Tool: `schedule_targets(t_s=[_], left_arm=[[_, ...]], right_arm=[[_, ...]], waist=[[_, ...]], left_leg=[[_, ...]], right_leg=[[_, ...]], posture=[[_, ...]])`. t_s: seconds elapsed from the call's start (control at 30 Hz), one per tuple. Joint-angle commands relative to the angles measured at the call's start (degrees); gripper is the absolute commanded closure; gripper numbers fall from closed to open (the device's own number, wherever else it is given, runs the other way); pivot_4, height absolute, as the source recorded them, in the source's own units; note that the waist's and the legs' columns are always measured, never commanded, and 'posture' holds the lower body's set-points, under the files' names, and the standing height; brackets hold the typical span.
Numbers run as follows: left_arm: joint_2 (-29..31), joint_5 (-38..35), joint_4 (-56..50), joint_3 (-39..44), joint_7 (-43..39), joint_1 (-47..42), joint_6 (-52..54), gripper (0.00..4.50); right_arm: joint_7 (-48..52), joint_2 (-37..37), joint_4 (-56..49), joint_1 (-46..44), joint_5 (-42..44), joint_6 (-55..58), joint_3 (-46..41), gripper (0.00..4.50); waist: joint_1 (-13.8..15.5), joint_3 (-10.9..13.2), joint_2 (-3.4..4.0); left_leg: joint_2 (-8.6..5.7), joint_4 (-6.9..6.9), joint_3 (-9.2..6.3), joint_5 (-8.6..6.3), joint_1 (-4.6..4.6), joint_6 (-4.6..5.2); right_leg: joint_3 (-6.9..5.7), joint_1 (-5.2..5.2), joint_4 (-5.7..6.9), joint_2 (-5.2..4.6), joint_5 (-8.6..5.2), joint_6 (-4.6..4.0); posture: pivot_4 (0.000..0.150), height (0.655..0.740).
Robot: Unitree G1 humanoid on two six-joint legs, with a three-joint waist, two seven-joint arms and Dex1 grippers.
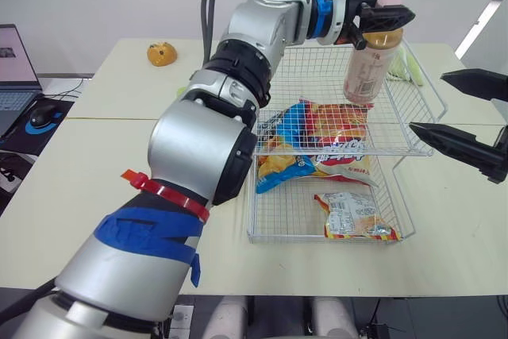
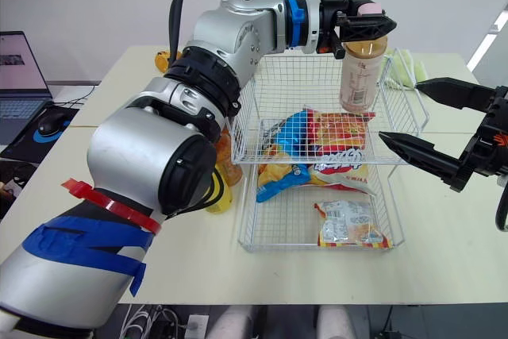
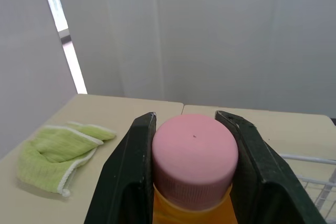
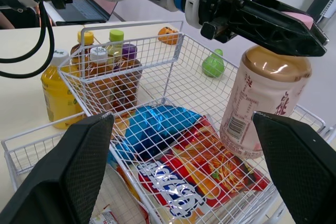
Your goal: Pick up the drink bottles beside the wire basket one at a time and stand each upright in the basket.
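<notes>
A beige milk-tea bottle (image 1: 369,65) with a pink cap (image 3: 194,156) hangs upright over the far right corner of the wire basket's (image 1: 329,240) upper tier. Its base is close to the mesh, with a red snack bag (image 4: 220,169) under the mesh. My left gripper (image 1: 385,15) is shut on the bottle's cap, one black finger (image 3: 128,177) on each side. Several more drink bottles (image 4: 100,72) stand outside the basket's left wall, among them a yellow one (image 4: 58,95). To the right of the basket, level with the upper tier, my right gripper (image 2: 401,111) is open and holds nothing.
Snack bags (image 1: 325,144) lie in the lower tier. A green cloth (image 3: 58,153) lies behind the basket at the right. An orange toy (image 1: 161,54) sits at the far left; a laptop (image 1: 16,69) is off-table.
</notes>
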Motion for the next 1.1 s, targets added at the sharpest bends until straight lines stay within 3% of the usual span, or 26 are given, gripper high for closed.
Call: schedule_targets(t_s=[0.03,0.23,0.53,0.57,0.9,1.1], left_arm=[[-0.63,1.53,-0.97,1.18,1.09,-2.34,-1.04,3.12],[-1.24,2.59,-0.48,3.25,3.46,-2.35,-0.79,3.12],[0.89,2.04,-0.99,6.56,-1.54,-4.46,1.99,0.2],[1.18,1.97,-1.11,6.85,-1.98,-4.63,2.06,0.06],[5.83,1.73,-4.4,7.24,-9.26,-3.79,4.23,0.06],[11.68,2.04,-12.27,4.8,-16.36,-0.15,7.27,0.06]], right_arm=[[-0.96,-1.24,-1.09,0.39,1.7,-0.05,-3.22,0.0],[-1.97,-1.76,-0.57,0.81,2.11,-0.62,-3.44,0.0],[-4.93,-1.42,0.67,-1.5,0.24,-3.57,-1.53,0.0],[-5.33,-1.32,0.82,-1.82,-0.42,-4.08,-1.18,0.0],[-5.8,-0.39,1.25,-1.97,-3.66,-6.85,-0.03,0.0],[-4.83,-0.6,1.93,-2.1,-4.45,-7.23,0.2,0.0]], waist=[[-0.01,0.0,0.0],[0.01,0.0,0.01],[-0.07,-0.01,0.01],[-0.09,-0.01,0.02],[-0.12,-0.01,0.02],[-0.32,-0.02,0.04]], left_leg=[[0.0,0.0,0.0,0.0,0.0,0.0],[0.0,0.03,0.0,0.0,0.01,0.0],[0.0,0.02,0.02,0.0,0.01,0.0],[0.0,0.02,0.02,0.0,0.02,0.0],[0.01,0.02,0.01,0.01,0.04,-0.01],[0.04,0.02,0.01,0.01,0.06,-0.01]], right_leg=[[0.0,0.0,0.0,0.0,0.0,0.0],[0.0,0.02,0.04,0.0,0.0,0.0],[0.0,0.02,0.04,0.0,0.0,0.01],[0.01,0.02,0.04,0.01,0.0,0.01],[0.01,0.02,0.06,0.02,0.01,0.01],[0.03,0.02,0.07,0.04,0.01,0.0]], posture=[[0.15,0.74],[0.15,0.74],[0.15,0.74],[0.15,0.74],[0.15,0.74],[0.15,0.74]])
